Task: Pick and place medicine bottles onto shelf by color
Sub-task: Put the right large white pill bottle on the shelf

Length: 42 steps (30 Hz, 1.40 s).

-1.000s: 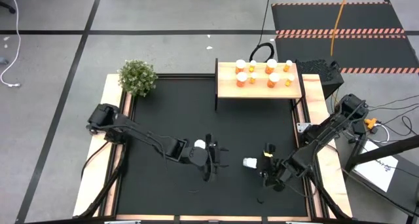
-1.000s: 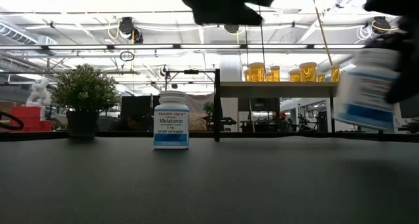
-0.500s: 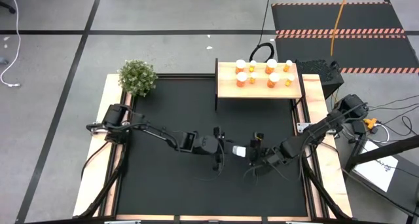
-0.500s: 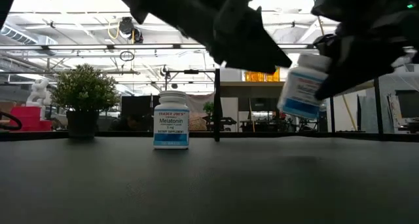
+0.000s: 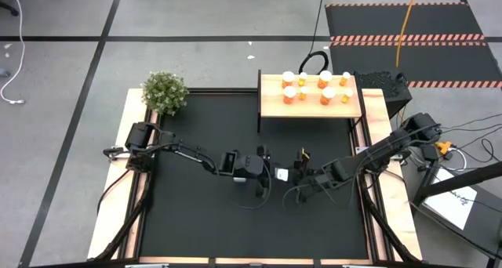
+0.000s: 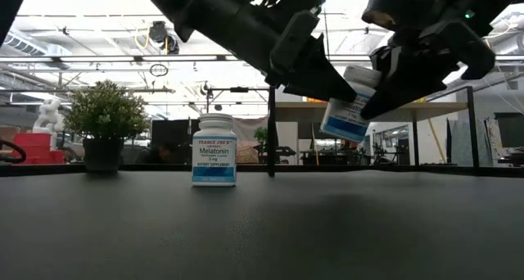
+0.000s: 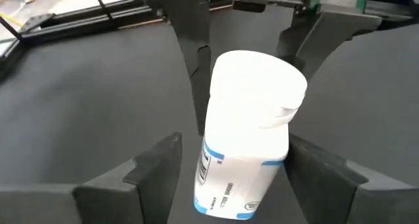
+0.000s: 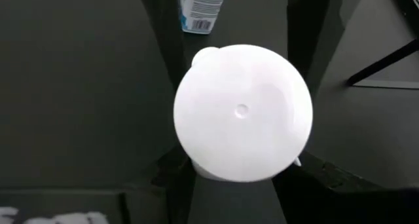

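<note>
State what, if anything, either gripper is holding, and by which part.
The right gripper holds a white bottle in the air by its cap end. The left gripper brackets its labelled body; whether it grips cannot be told.

Four cameras cover one table. The high view looks straight down from well above, taking in the whole black table mat (image 5: 212, 143), both arms and the surrounding floor. The low view sits at mat level, facing level across it toward the room beyond, very near the surface. The left wrist view looks forward between its arm's fingers at a white medicine bottle (image 7: 252, 126) close up. The right wrist view faces that same bottle's cap end-on. All four views share this bottle.
</note>
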Available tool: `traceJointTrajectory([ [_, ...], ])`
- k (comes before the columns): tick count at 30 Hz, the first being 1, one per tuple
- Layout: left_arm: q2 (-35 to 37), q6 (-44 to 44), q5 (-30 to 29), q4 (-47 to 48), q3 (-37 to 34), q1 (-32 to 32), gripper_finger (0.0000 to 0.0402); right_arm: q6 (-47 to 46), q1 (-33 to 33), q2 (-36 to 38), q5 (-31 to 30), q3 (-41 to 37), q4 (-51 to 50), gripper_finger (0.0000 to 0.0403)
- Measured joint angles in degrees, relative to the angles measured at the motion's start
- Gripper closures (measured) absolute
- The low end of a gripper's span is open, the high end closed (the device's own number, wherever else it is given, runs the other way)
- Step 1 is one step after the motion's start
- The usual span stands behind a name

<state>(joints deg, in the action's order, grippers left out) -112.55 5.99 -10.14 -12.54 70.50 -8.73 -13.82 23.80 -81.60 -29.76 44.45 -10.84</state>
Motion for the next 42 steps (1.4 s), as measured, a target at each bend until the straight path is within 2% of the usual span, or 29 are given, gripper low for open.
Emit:
traceJointTrajectory([
  [12, 0.0, 4.52, 4.32, 0.2, 0.0, 2.63, 0.0226, 0.15, -2.61, 0.0, 0.04, -0.04, 0.84, 0.0232],
  [22, 1.94, 6.0, 4.64, 1.28, 0.0, 4.17, 0.0223, -0.02, -3.17, 1.06, -2.08, -0.07, 1.2, 0.0217],
  [32, 8.55, 6.37, 3.71, 4.66, 0.0, 4.37, 0.0227, -0.35, -2.96, 7.85, -1.78, 0.05, 0.08, 0.0118],
  [35, 10.83, 6.44, 3.7, 4.35, 0.0, 4.37, 0.0226, 0.78, -2.69, 8.99, -1.42, -0.04, -0.15, 0.0102],
  [39, 12.59, 5.38, 4.0, -0.7, 0.0, 4.37, 0.0231, 3.22, -2.7, 9.25, -1.83, -0.02, 1.8, 0.0103],
  [42, 12.55, 3.65, 6.82, -6.88, 0.0, 4.37, 0.0228, 4.49, -2.78, 9.38, -3.59, -0.02, 3.67, 0.0114],
])
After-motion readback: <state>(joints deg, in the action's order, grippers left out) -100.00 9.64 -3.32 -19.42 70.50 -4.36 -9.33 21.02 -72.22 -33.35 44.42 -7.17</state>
